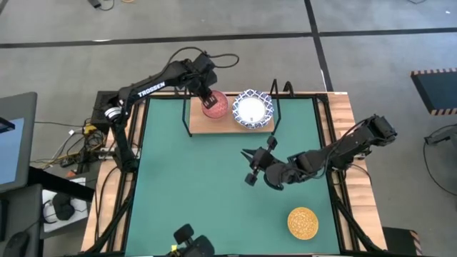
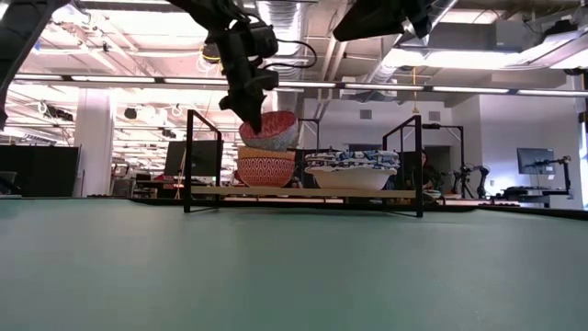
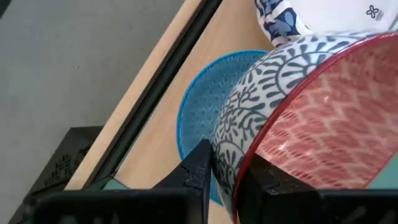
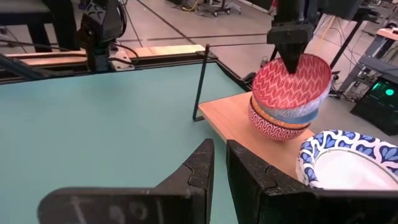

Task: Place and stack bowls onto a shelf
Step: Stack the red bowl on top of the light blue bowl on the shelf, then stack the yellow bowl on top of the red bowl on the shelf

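My left gripper (image 1: 206, 95) is over the left part of the wooden shelf (image 1: 214, 128), shut on a small bowl (image 2: 271, 129) that is grey-blue patterned outside and red inside. Under it stand a light blue bowl (image 3: 202, 106) and a red-patterned bowl (image 4: 270, 129), stacked on the board. A stack of wide blue-and-white bowls (image 1: 253, 109) stands on the shelf to their right. A yellow-gold bowl (image 1: 303, 222) lies on the green mat near the right near corner. My right gripper (image 1: 250, 168) hovers slightly open over the mat's middle right, touching nothing. My left gripper holds the small bowl by its rim (image 3: 231, 163), one finger outside the wall (image 3: 200, 163) and one inside (image 3: 267, 180). The fingers come from above, pointing down. The bowl is tilted, its lower side at the light blue bowl (image 4: 297, 115); whether it touches, I cannot tell.
Thin black wire posts (image 2: 190, 161) (image 2: 420, 165) rise at the shelf's ends. The green mat (image 1: 193, 185) lies open between shelf and near edge. A dark device (image 1: 189, 239) sits at the near edge. Cables and equipment lie left of the table.
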You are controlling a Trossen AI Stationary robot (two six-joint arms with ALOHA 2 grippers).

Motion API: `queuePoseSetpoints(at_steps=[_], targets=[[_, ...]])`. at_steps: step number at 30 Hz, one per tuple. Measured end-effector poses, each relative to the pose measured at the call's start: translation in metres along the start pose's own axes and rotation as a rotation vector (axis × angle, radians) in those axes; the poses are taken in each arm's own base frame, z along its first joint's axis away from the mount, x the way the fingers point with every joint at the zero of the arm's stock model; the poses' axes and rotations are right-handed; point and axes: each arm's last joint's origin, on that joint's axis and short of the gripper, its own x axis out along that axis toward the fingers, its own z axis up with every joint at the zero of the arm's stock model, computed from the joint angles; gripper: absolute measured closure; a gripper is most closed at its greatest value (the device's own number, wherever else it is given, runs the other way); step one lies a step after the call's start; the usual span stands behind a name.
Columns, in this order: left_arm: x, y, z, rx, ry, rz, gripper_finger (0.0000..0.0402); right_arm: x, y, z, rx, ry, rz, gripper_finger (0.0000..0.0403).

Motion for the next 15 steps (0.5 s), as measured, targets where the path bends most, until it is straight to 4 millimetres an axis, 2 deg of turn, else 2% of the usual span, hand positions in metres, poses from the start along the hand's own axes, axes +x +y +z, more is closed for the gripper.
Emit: queuePoseSetpoints(at_steps=[6, 15], targets=[[0.001, 0.001, 0.000, 0.009, 0.009, 0.038, 0.0343, 0.002, -0.002, -0.001, 0.007, 0.011, -0.010, 0.0335], [0.001, 0.014, 0.001, -0.042, -0.006, 0.170, 0.0312, 0.003, -0.003, -0.002, 0.012, 0.016, -0.016, 0.0335]])
